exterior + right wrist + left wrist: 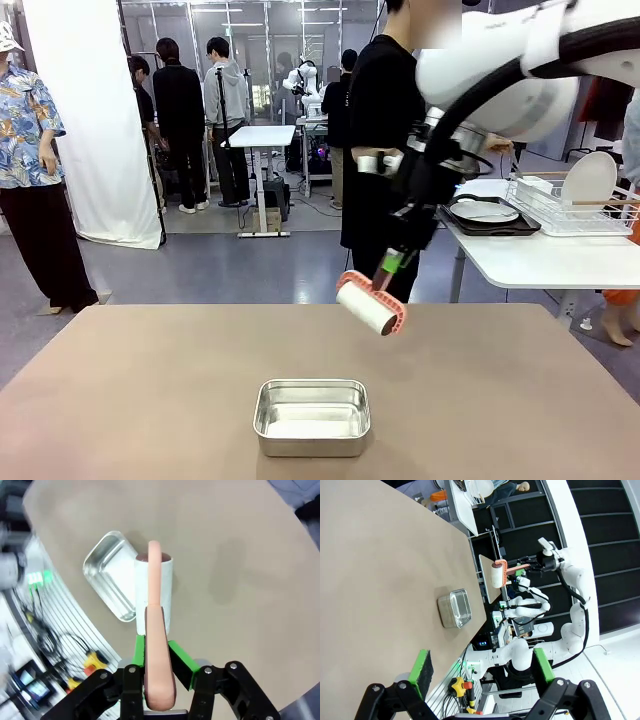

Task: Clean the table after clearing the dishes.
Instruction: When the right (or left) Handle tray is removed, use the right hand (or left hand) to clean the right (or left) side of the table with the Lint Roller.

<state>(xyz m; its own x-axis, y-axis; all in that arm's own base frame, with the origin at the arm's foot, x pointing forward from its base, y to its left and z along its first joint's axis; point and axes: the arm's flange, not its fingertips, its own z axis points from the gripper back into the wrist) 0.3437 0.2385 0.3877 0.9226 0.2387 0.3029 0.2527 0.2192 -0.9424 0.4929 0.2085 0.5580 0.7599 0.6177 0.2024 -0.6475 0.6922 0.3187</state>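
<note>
Currently the right end effector grips the lint roller above the desk; the left end effector gapes empty. A careless sweep could shove the near-edge steel pan off.

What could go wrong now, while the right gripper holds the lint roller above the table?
The right gripper holds the lint roller only by its slim handle; pressed on the table, it may twist. The steel pan stands near the table's near edge; a sweep could knock it off.
</note>
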